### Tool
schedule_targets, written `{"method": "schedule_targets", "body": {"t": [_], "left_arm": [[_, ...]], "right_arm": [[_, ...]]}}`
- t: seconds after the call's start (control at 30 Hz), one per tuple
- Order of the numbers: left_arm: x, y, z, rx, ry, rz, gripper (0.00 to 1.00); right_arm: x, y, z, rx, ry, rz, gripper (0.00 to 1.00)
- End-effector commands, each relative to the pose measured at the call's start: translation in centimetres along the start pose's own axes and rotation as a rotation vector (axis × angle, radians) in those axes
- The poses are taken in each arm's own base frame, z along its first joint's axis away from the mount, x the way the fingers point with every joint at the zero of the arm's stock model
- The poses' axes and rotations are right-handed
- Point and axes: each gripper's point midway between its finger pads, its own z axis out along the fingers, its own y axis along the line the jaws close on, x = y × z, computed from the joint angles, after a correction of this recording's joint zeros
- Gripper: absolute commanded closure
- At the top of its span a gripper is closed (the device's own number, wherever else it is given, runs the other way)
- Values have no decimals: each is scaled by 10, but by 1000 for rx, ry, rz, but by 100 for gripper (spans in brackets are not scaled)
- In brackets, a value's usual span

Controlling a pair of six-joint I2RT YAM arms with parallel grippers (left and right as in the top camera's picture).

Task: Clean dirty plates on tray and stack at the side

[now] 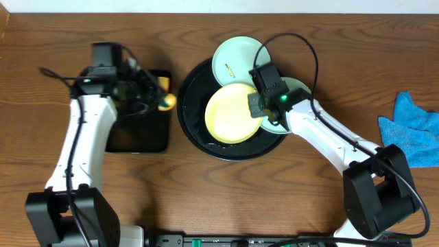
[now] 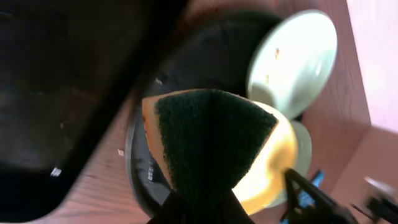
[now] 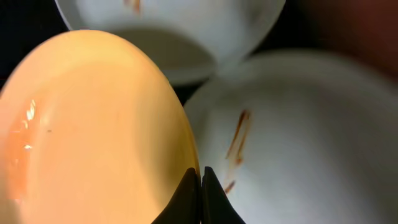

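Overhead: closest to the lens are the two tools. The left gripper [image 1: 154, 96] is clamped on a sponge [image 1: 165, 101], yellow at its visible edge, above the right edge of a matte black rectangular tray [image 1: 140, 134]. The right gripper [image 1: 257, 106] pinches the right rim of the yellow plate [image 1: 226, 113], a smooth shallow disc held up above the round tray [image 1: 184, 120]. That tray is glossy black with a raised rim. The far mint plate [image 1: 236, 58] overhangs the tray's far rim. The right mint plate [image 1: 299, 88] sits at the tray's right side, largely under the arm. A crumpled blue cloth [image 1: 411, 130] lies well apart, on the right of the table [image 1: 240, 199], which is dark brown wood with long grain. A pale wall [image 1: 309, 5] borders the far edge.

Left wrist: nearest is the sponge's coarse dark-green scouring face, wedge-shaped and backed in yellow foam, gripped between dark fingers at the bottom. Behind it, blurred, are the round tray, the yellow plate and the far mint plate with small brown specks. The rectangular tray is at the left.

Right wrist: the black fingertips stand pressed together on the yellow plate's glossy rim. Behind, both mint plates look nearly white. The right one bears reddish-brown streaks, and the far one has a smear at the top edge.
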Motion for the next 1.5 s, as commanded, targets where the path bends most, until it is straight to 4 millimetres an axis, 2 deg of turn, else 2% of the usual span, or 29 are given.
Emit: {"method": "schedule_targets", "body": {"t": [0.0,0.17,0.4,0.6,0.8,0.97,1.2,1.47], "left_arm": [[-13,7,-13,4,-40,26,92],[-26,30,-19,-67,-86,6,93],[-23,60,-17,-203,-100,-7,92],[-22,73,-15,-256,-103,10,92],[-21,77,-14,-269,-101,10,92],[-20,78,-13,-269,-99,9,92],[-20,78,-13,-270,-98,8,92],[-19,78,-13,-271,-96,8,92]], "right_arm": [[-38,-1,-30,78,-126,-131,99],[-72,4,-66,243,-248,-312,99],[-101,25,-121,582,-413,-535,99],[-106,60,-158,684,-529,-571,99],[-95,78,-181,741,-577,-538,99],[-92,87,-186,736,-594,-537,99],[-92,86,-185,736,-592,-538,99],[-91,102,-169,604,-583,-601,99]]}}
